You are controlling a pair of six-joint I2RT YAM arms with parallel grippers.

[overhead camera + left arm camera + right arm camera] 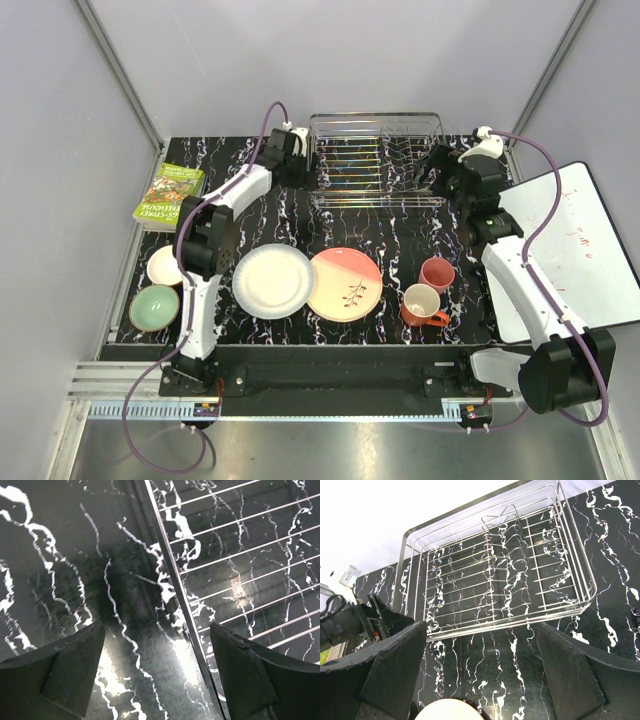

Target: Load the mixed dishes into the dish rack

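Upper centre in the top view, I see the dish rack by the table's far edge, only marble showing through its wires. My left gripper hangs over its left rim, fingers apart, gripping nothing; my right gripper gapes too. The mixed dishes line the lower strip.

I see a green book at nine o'clock on the black marbled table, and a whiteboard at three o'clock.
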